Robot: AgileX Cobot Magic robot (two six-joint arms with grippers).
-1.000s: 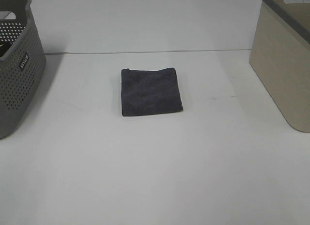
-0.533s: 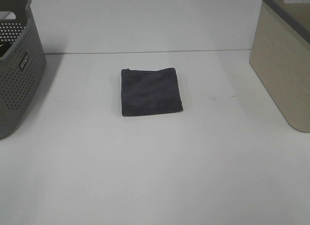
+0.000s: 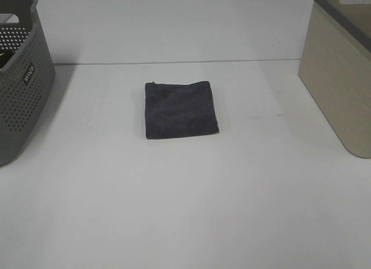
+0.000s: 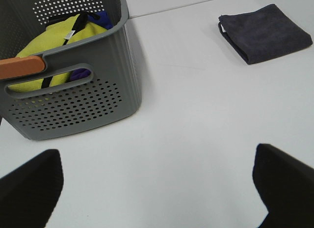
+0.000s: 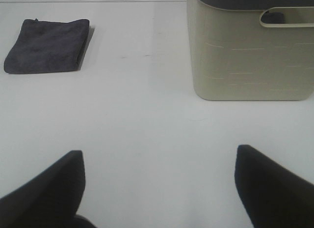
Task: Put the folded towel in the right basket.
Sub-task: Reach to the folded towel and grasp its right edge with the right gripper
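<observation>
The folded towel [image 3: 180, 109], dark charcoal-grey, lies flat in the middle of the white table. It also shows in the left wrist view [image 4: 265, 33] and in the right wrist view [image 5: 47, 45]. The right basket [image 3: 342, 66], beige with a dark grey rim, stands at the right edge and shows in the right wrist view [image 5: 250, 51]. My left gripper [image 4: 157, 188] is open and empty, well away from the towel. My right gripper [image 5: 159, 188] is open and empty, short of the basket and the towel. Neither gripper shows in the exterior high view.
A grey perforated basket [image 3: 20, 77] with a small label stands at the left edge; the left wrist view shows it [image 4: 73, 90] holding yellow and blue cloth. The white table [image 3: 185, 193] spreads wide around the towel.
</observation>
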